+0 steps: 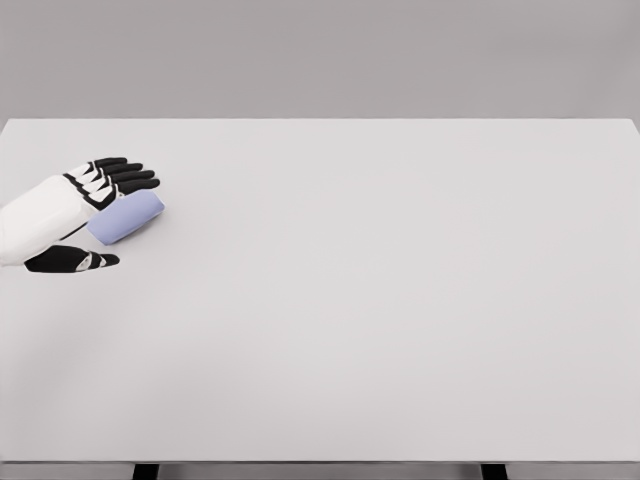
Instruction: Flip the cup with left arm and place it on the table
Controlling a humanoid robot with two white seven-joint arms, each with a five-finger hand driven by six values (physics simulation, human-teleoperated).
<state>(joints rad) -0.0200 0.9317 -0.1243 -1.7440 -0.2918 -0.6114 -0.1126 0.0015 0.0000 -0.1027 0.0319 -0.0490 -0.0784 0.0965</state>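
A pale lavender cup (128,217) lies on its side on the white table (380,300), near the far left edge. My left hand (132,219) comes in from the left with its palm against the cup. The four black fingers (125,176) stretch out straight along the cup's far side. The thumb (78,261) sticks out on the near side, apart from the cup. The fingers are spread, not curled around the cup. The palm hides the cup's left end. My right arm is out of view.
The table's back edge (320,120) meets a plain grey wall. The front edge (320,462) runs along the bottom of the picture.
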